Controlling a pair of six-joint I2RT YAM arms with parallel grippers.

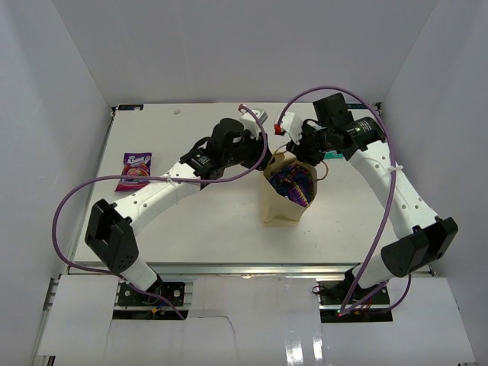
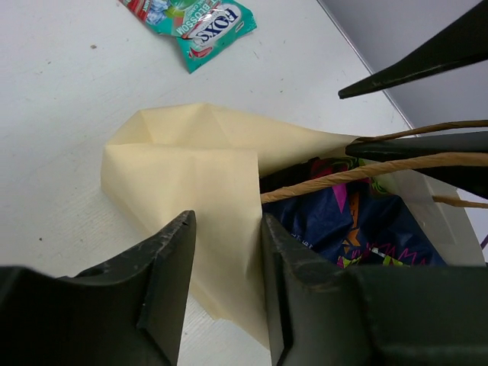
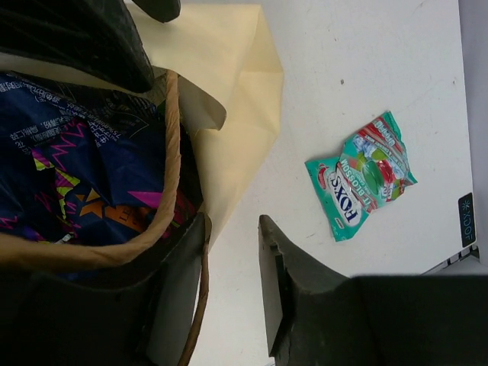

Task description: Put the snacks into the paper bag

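Observation:
The tan paper bag [image 1: 280, 204] stands at mid-table with its mouth open; it also shows in the left wrist view [image 2: 191, 168] and the right wrist view [image 3: 229, 76]. A large dark blue-purple snack bag [image 1: 293, 183] fills it [image 2: 335, 225] [image 3: 69, 152]. My left gripper [image 2: 229, 255] is open at the bag's rim, with the bag's paper wall showing between its fingers. My right gripper [image 3: 232, 263] is open at the opposite rim; a twisted handle [image 3: 200, 305] runs along its left finger. A teal-white snack packet [image 3: 366, 175] [image 2: 200, 21] lies on the table beyond the bag. A magenta packet [image 1: 134, 171] lies far left.
White walls enclose the table [image 1: 191, 221] on three sides. Both arms reach over the table's middle and meet above the bag. The bag's other handle [image 2: 366, 169] stretches across its mouth.

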